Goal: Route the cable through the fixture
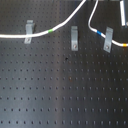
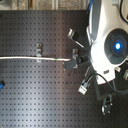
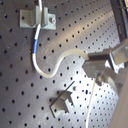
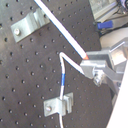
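The white cable runs from the first exterior view's left through the left leaning clip. It rises past a green band out of the top, then loops back down past a blue band through the right leaning clip. The upright fixture stands between them, and the cable passes behind it without touching. My gripper is shut on the cable's raised loop; it also shows in the first wrist view. The fixture shows in both wrist views.
A black perforated board carries everything. In the second exterior view the white arm body fills the second exterior view's right side, above the board. A small blue object lies at the second exterior view's left edge.
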